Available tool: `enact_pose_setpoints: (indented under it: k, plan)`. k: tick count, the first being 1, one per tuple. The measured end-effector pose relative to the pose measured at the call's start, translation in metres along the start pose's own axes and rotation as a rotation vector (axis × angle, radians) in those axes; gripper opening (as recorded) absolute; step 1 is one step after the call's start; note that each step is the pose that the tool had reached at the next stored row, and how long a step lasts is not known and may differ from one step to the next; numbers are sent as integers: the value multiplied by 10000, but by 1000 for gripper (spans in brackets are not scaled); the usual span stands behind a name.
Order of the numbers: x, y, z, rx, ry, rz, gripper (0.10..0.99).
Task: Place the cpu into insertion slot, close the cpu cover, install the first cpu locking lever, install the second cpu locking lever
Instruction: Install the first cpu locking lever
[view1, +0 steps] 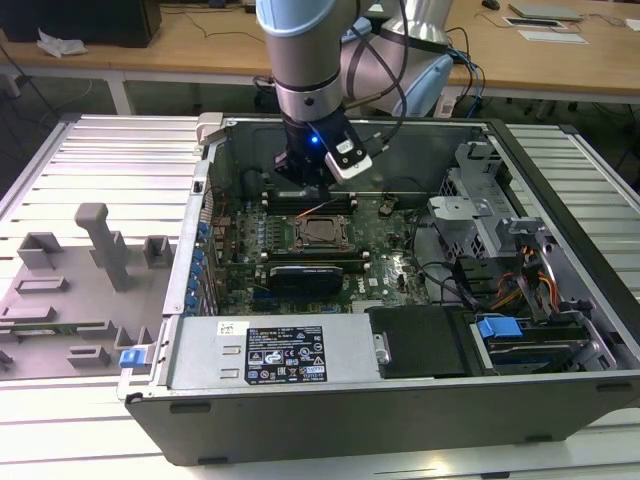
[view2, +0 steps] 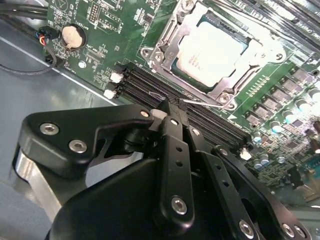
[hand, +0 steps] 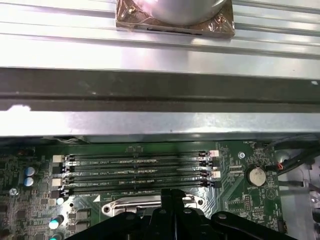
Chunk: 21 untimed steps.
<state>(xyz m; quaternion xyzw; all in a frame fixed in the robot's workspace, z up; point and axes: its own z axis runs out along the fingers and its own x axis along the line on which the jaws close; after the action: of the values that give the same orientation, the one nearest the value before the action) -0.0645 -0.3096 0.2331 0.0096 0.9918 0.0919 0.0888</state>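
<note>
To the exterior view's left of the claw, well apart from it, a grey moulded fixture lies on the slatted desk beside the open computer case. The claw hangs inside the case, over the black memory slots. In the second wrist view its fingers are drawn together with no gap, and I cannot tell whether the tips touch anything. Just beyond the tips sits the insertion slot. The cpu lies flat in it, with the cpu cover down around its pale top. A thin wire lever sticks up at an angle from the socket's corner towards the claw. To the exterior view's right of the claw stands a metal drive cage.
</note>
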Motion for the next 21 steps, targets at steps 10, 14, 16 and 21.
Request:
enact_pose_setpoints:
  k: [10, 14, 16, 21]
  plan:
    - [18, 16, 79, 178, -287, 432, 106]
    - [20, 43, 93, 205, -308, 552, 106]
    - [21, 59, 99, 216, -315, 587, 106]
    - [26, 76, 121, 299, -342, 654, 106]
